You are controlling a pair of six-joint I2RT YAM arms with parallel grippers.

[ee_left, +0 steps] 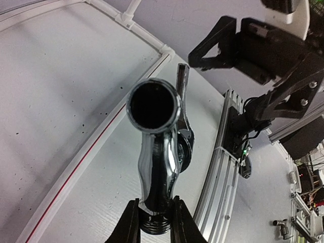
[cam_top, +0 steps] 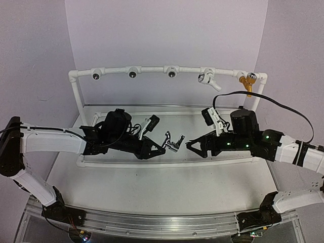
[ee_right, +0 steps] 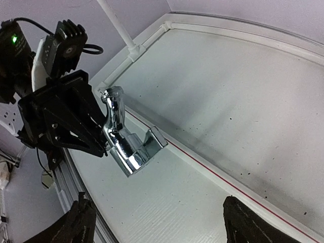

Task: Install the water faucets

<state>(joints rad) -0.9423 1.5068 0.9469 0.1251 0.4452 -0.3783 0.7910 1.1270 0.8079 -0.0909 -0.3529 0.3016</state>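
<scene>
While the left gripper pinches the silver-grey faucet by its threaded base above the middle of the table, the right gripper faces it, jaws spread wide and holding nothing. The white faucet and the orange-yellow faucet sit on the pipe frame near the far right corner.

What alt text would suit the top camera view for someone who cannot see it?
A robot's left gripper holds a silver faucet out toward its open right gripper, above a white table. Behind them, a white pipe frame carries a white faucet and an orange faucet.
</scene>
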